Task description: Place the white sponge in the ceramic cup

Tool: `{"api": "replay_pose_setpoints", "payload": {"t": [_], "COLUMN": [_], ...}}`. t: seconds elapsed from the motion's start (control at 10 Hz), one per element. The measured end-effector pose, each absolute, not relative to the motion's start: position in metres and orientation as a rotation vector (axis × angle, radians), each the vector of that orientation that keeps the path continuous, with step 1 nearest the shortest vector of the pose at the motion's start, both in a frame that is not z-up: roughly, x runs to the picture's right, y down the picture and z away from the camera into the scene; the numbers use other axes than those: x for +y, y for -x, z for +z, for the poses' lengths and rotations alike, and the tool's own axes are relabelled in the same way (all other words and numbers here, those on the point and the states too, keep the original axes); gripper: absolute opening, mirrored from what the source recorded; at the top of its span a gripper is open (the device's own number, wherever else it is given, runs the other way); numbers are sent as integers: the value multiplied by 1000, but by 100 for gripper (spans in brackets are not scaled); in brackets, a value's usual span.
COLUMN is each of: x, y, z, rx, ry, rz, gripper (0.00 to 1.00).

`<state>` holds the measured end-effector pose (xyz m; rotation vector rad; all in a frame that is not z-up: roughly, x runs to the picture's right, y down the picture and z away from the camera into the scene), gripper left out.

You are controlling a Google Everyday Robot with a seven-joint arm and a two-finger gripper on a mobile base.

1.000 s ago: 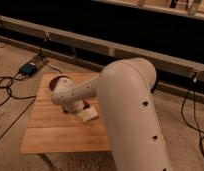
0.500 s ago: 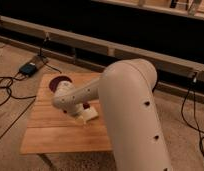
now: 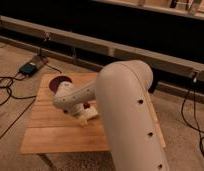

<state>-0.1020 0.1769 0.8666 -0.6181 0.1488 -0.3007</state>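
My white arm reaches across the wooden table [image 3: 50,135] from the right and bends at a joint [image 3: 63,97] near the table's left half. The gripper [image 3: 84,116] hangs at the wrist's end, low over the middle of the table and mostly hidden by the forearm. A pale off-white lump [image 3: 91,115] pokes out right under the wrist. It may be the white sponge, but I cannot tell it apart from the gripper's own parts. The ceramic cup is hidden behind the arm. Nothing shows as held.
A dark reddish-brown bowl [image 3: 57,83] sits at the table's far left corner, just behind the arm's joint. Cables and a small blue box [image 3: 29,68] lie on the floor to the left. A long rail [image 3: 145,52] runs along the wall behind.
The arm's bend has sunk slightly toward the table and drifted a little left. The pale lump under the wrist has stayed almost where it was.
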Motion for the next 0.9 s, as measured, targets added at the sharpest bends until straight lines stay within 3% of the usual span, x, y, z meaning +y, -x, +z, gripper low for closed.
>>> {"api": "replay_pose_setpoints", "payload": {"t": [0.5,0.9], "x": [178,168], "y": [101,92], "z": [874,871], "rx": [155,171], "ry": [627,606], "rz": [-306,-249], "gripper": [63,24]}}
